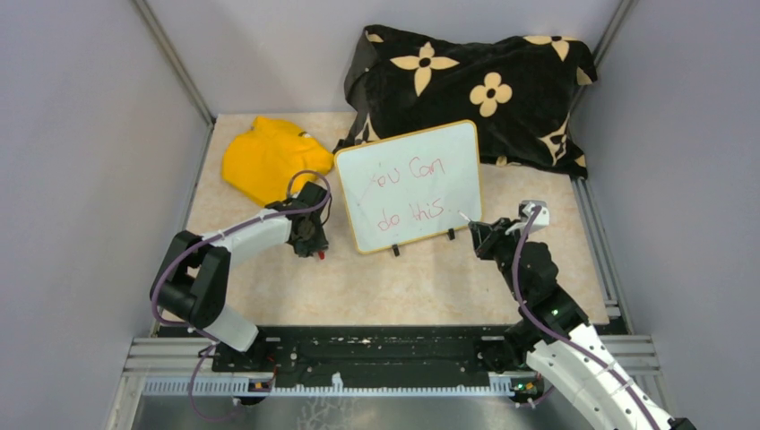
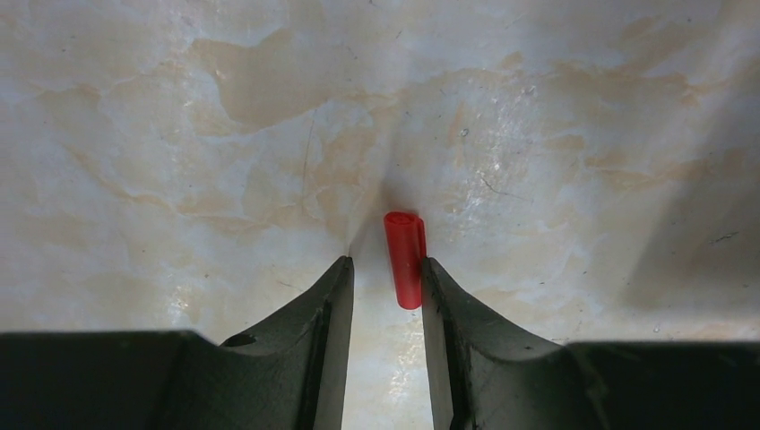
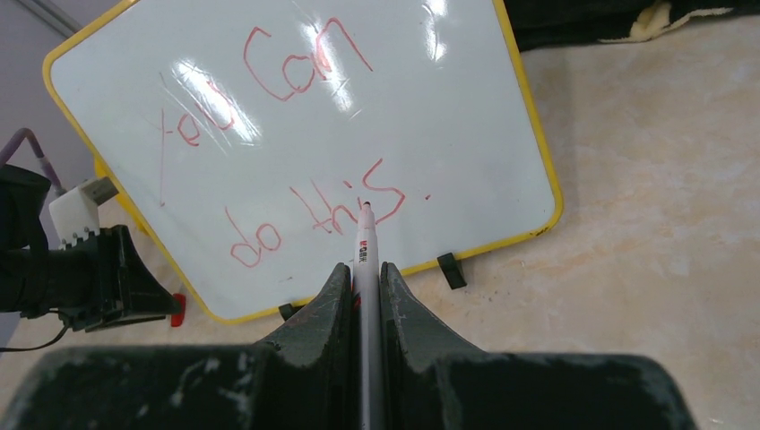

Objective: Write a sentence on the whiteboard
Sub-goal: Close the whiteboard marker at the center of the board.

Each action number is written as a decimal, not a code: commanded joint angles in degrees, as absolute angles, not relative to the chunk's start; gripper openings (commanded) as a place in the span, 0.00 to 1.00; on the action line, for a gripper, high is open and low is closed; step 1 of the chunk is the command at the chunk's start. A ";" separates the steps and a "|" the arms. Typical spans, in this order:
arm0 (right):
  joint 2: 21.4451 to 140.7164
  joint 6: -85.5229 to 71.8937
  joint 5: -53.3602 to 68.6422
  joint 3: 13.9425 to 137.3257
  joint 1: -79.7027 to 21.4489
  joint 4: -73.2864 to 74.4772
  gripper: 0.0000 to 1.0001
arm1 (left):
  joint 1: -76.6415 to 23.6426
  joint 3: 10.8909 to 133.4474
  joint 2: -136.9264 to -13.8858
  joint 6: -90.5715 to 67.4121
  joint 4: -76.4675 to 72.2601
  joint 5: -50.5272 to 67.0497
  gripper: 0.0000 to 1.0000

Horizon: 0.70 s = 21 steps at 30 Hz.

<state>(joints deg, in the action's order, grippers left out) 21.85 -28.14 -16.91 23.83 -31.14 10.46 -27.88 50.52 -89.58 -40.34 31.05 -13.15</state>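
Observation:
The whiteboard (image 1: 421,152) (image 3: 466,134) stands tilted on black clip feet at mid-table. The sentence (image 1: 410,190) (image 3: 309,134) runs across it in red, "You Can" over "do this". My right gripper (image 1: 479,235) (image 3: 363,267) is shut on a white marker (image 1: 466,217) (image 3: 365,246). The marker's tip sits at the board near the "s" of "this". My left gripper (image 1: 312,240) (image 2: 386,260) is partly open, pointing down at the table left of the board. A red cap (image 2: 403,260) (image 1: 321,254) lies between its tips, against the right finger and apart from the left one.
A yellow cloth (image 1: 269,157) lies at the back left. A black cushion with tan flowers (image 1: 475,85) leans behind the board. Grey walls close both sides, and a metal rail (image 1: 385,358) runs along the near edge.

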 commanded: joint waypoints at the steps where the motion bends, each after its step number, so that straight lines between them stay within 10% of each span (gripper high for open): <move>1: 21.59 -28.39 -17.22 23.77 -32.02 7.47 0.00 | -28.26 50.36 -89.63 -39.10 33.50 -15.17 0.39; 21: 21.51 -28.39 -17.23 23.89 -32.01 7.74 0.00 | -28.30 53.00 -87.95 -30.03 31.97 -12.85 0.49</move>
<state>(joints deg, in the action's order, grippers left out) 21.85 -28.14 -16.88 23.22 -31.14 10.20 -27.99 50.94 -87.81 -34.57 33.30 -15.03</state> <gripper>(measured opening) 0.106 0.476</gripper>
